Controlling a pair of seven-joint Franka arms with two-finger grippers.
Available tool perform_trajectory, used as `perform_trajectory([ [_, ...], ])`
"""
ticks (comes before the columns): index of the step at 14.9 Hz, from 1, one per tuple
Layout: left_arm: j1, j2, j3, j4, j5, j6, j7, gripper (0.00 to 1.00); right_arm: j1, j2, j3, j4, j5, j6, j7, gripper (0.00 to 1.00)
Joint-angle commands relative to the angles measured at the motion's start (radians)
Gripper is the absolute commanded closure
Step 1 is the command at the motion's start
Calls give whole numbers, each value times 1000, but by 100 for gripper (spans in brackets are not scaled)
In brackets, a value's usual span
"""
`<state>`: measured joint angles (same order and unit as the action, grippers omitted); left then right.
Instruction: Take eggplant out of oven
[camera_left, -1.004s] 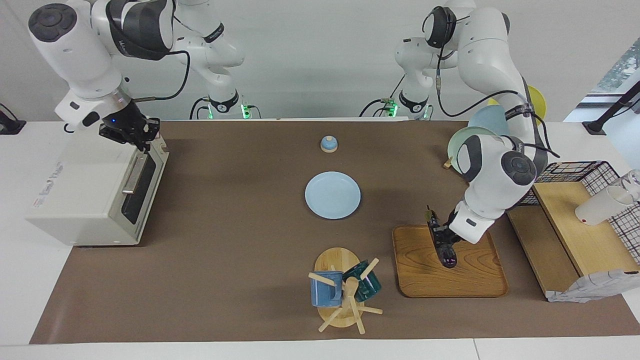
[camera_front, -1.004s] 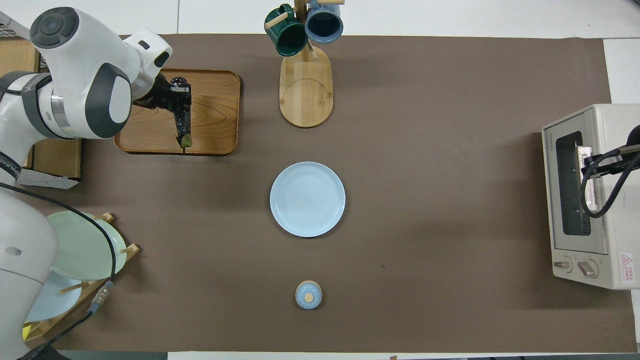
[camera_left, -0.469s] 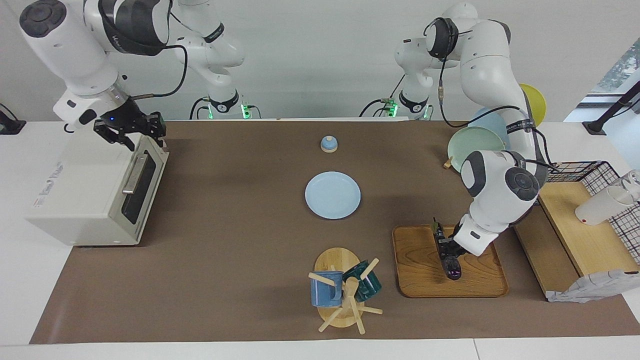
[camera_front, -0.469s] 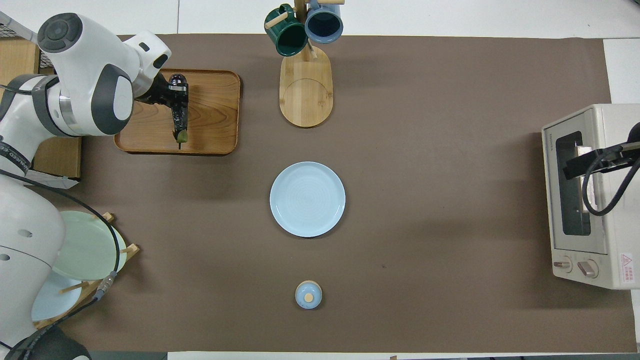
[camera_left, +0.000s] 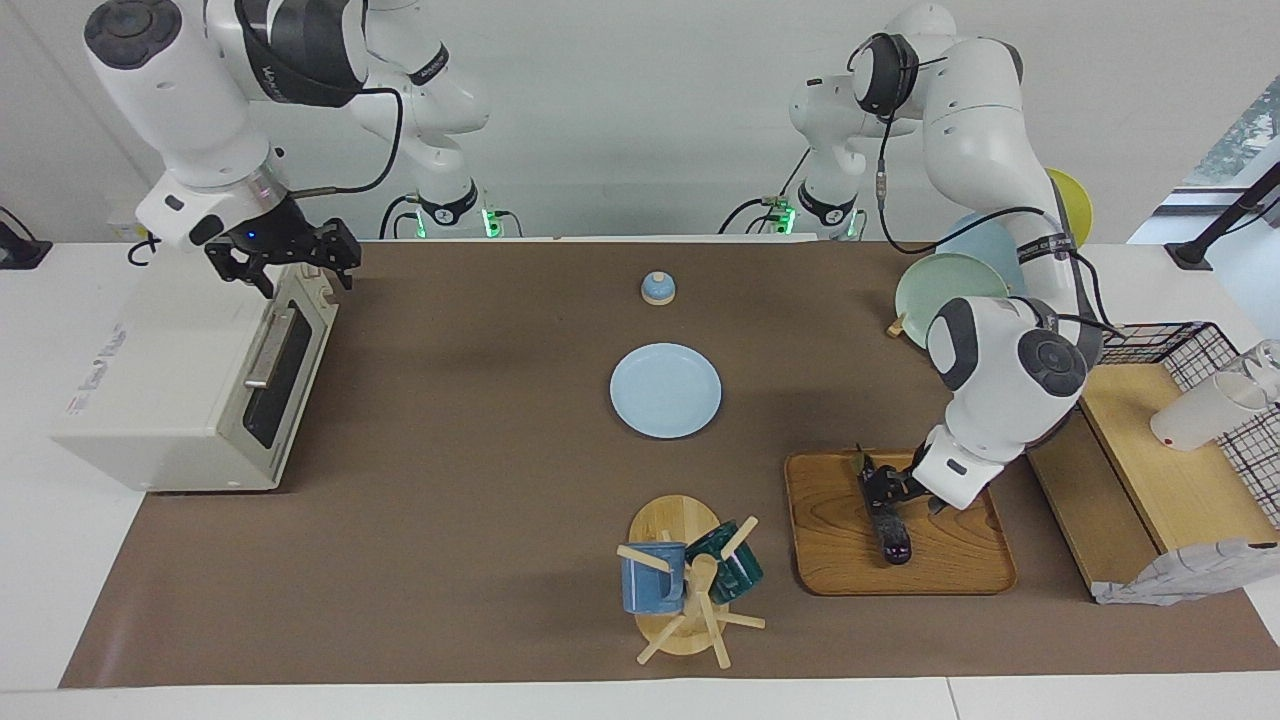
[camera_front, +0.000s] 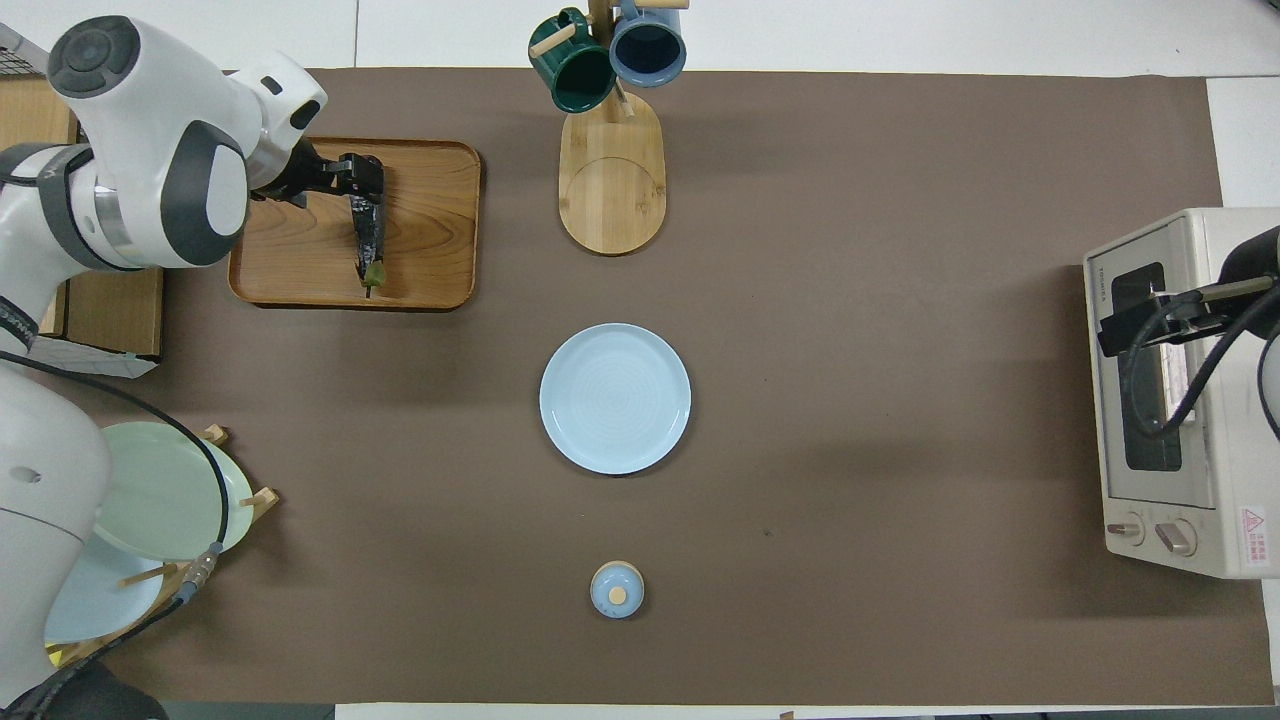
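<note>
The dark eggplant (camera_left: 888, 522) lies on the wooden tray (camera_left: 950, 570) at the left arm's end of the table, its green stem end pointing toward the robots. It also shows in the overhead view (camera_front: 371, 240). My left gripper (camera_left: 878, 482) is low over the tray, at the eggplant. The off-white oven (camera_left: 150, 380) stands at the right arm's end with its glass door (camera_left: 280, 375) closed. It also shows in the overhead view (camera_front: 1160, 490). My right gripper (camera_left: 295, 268) hovers open and empty over the door's top edge.
A light blue plate (camera_left: 665, 390) sits mid-table, with a small blue lidded jar (camera_left: 657, 288) nearer the robots. A mug tree (camera_left: 690, 585) with two mugs stands beside the tray. A plate rack (camera_left: 950, 280) and a wooden shelf (camera_left: 1150, 450) are at the left arm's end.
The left gripper lowered the tilted eggplant until it lies on the tray. The right gripper lifted off the oven door's top edge, shifted toward the table's middle and spread its fingers.
</note>
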<state>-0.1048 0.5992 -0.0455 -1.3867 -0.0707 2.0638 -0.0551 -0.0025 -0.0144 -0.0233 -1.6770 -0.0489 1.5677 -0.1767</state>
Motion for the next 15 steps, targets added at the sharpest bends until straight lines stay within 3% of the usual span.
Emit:
perform_trajectory([
  [1,17,-131,-1,-18,-8,-115,-9,0,-4,-12,3,-1,-17,-14,17,0],
  [11,43,-481,21,-29,45,-585,-11,0,7,-26,-9,-23,-17,-17,22,0],
  [15,42,-577,19,-182,48,-582,-8,0,7,-22,-12,-24,-14,-9,25,0],
])
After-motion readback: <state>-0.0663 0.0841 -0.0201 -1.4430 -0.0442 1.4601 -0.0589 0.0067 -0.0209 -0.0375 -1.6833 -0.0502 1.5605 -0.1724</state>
